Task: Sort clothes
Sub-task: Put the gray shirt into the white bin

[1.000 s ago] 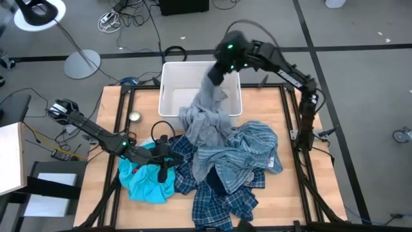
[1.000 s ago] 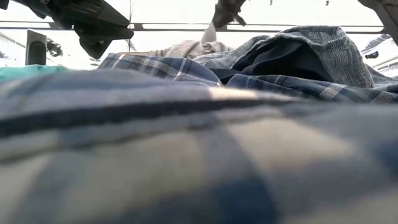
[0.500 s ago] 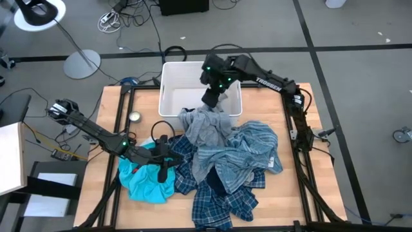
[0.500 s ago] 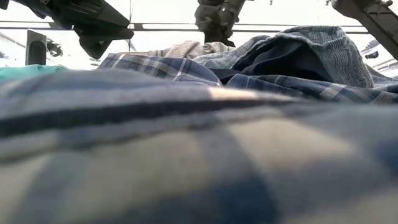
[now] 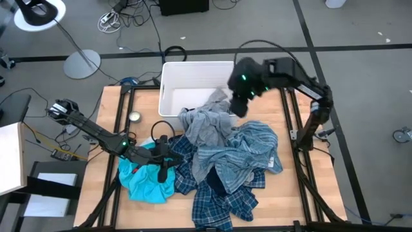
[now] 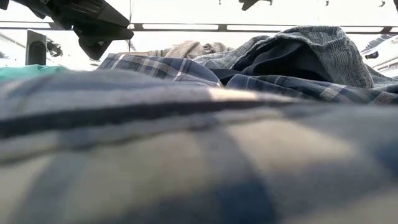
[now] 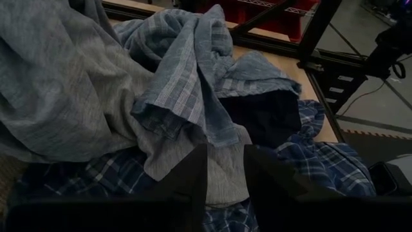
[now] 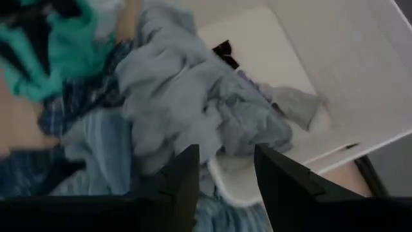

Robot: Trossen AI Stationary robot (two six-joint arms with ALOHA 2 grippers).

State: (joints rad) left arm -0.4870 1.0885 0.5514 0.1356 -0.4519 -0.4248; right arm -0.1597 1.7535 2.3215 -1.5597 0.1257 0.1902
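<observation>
A heap of clothes covers the table: dark blue plaid shirts [image 5: 215,200], a lighter blue plaid shirt [image 5: 257,145], a turquoise shirt [image 5: 145,183] at the left, and a grey-blue garment [image 5: 207,125]. The grey-blue garment [image 8: 187,96] lies draped over the near rim of the white bin [image 5: 170,77], its far end inside. A small dark sock [image 8: 223,50] lies on the bin's floor. My right gripper [image 8: 225,187] hangs open above the bin's near right corner [image 5: 239,106], nothing between its fingers. My left gripper [image 7: 225,177] stands open by the turquoise shirt [image 5: 161,169], low over the plaid shirts.
A small round tin [image 5: 134,117] sits on the bare wood left of the bin. Black frame posts [image 5: 302,122] run along the table's left and right edges. Bare tabletop [image 5: 293,187] shows at the right of the heap.
My right gripper has gone down over the bin with the grey-blue garment, let it go, then moved up and toward the table's right edge. The garment's lifted end has dropped into the bin; the rest stays on the heap, draped over the near rim.
</observation>
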